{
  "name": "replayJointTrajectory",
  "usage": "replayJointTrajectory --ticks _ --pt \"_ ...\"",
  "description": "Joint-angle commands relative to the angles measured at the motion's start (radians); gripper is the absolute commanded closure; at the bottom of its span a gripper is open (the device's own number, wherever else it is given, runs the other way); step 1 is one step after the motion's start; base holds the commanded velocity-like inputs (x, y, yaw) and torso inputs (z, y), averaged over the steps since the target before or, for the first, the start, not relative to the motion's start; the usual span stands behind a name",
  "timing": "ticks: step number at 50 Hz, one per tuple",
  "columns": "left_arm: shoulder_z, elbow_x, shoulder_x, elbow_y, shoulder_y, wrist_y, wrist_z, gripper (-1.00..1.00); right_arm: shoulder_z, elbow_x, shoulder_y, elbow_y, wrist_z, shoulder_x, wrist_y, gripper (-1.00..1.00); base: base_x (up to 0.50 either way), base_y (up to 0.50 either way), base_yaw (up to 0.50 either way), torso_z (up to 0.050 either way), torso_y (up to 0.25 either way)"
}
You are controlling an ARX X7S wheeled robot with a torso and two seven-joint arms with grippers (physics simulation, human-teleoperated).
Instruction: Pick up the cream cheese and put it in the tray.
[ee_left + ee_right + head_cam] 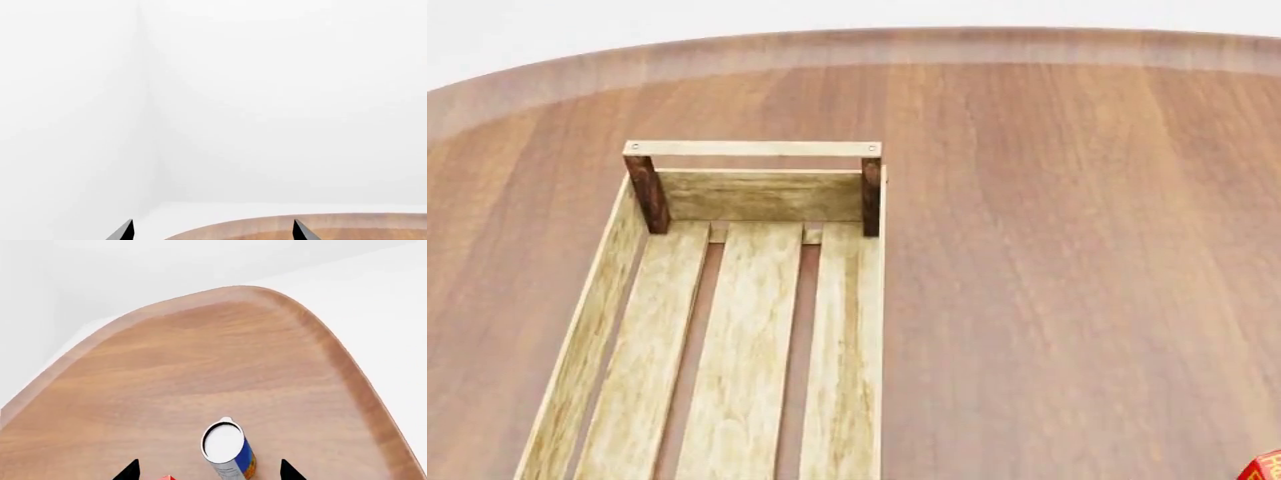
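The right gripper shows in its wrist view only as two black fingertips at the picture's lower edge, standing well apart with bare space between them, so its jaws are spread wide and hold nothing. Between and just beyond those tips stands a can, upright, with a white lid and a blue-and-orange side. A small corner of a red box peeks in beside the near fingertip; too little of it shows to read any print. Beyond the can the wooden table runs out to its rounded rim, with white floor and wall behind.

The left gripper likewise shows only two dark fingertips, set far apart with nothing between them, so it too is wide and unladen. Past the tips lies a curved strip of the same table edge, and the rest of that view is plain white wall meeting at a corner.

From the head view neither arm is seen. The tray lies on the table toward the robot's left, a long light-wood slatted crate running away from the camera, with dark brown corner posts and a pale rail handle across its far end. Its slats are bare in the part that shows; its near end is cut off by the picture's edge. A red corner of the box shows at the lower right of this view, well apart from the tray.

The cream cheese cannot be found in any of the three views, so where it lies cannot be told.
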Motion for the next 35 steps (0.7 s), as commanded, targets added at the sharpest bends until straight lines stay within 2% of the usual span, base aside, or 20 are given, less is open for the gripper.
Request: replayJointTrajectory --ticks 1,9,35 --pt "-0.006 0.028 0.014 -0.042 -0.005 0.013 0.019 -1.00 0.176 0.103 0.134 0.013 -0.004 -0.090 0.229 -1.00 0.00 0.00 0.00 0.000 0.000" --pt "-0.003 0.028 0.011 -0.042 -0.006 0.011 0.015 -1.00 0.240 0.193 0.213 0.032 -0.004 -0.118 0.375 -1.00 0.00 0.00 0.00 0.000 0.000" --pt "-0.003 0.019 0.003 -0.041 -0.002 0.014 0.004 -1.00 0.249 0.195 0.201 0.133 -0.028 -0.205 0.400 -1.00 0.00 0.00 0.00 0.000 0.000"
